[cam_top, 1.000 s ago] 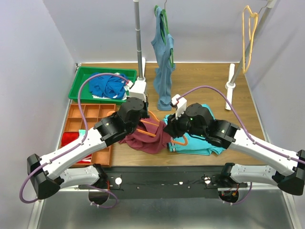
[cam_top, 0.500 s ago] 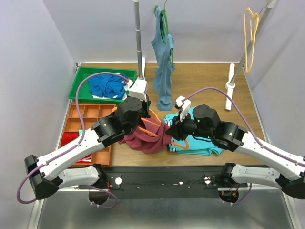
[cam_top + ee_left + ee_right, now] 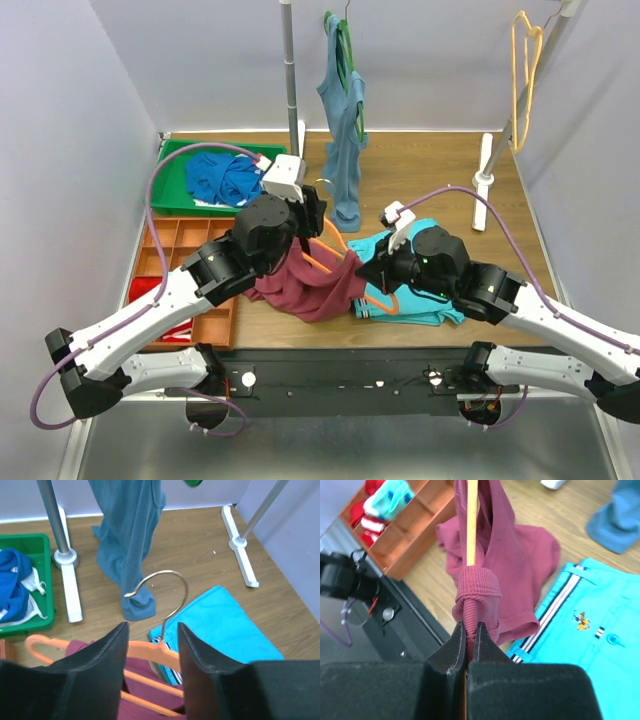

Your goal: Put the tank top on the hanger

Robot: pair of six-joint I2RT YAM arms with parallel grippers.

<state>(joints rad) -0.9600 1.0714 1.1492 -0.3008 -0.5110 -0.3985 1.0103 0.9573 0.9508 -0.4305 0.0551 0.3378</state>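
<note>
While the left gripper (image 3: 152, 632) opens around the neck of the hanger (image 3: 150, 651), one finger on either side of the orange plastic just below the metal hook (image 3: 176, 582), we see the right gripper (image 3: 470, 628) pinched tight on a bunched, ribbed edge of the tank top (image 3: 515, 545). From the right wrist we see one orange bar of the hanger run straight down into that bunched edge at the jaws. The maroon fabric hangs between the two arms at the near middle of the table (image 3: 430, 170). Its lower part lies on the wood, and one fold rests over the striped edge of the turquoise garment (image 3: 590, 630). We cannot tell how far the hanger sits inside the top. Behind, a grey-blue top (image 3: 132, 530) hangs down to the table, a green tray (image 3: 160, 185) holds blue cloth, and an orange divider box (image 3: 190, 238) sits at the left.
</note>
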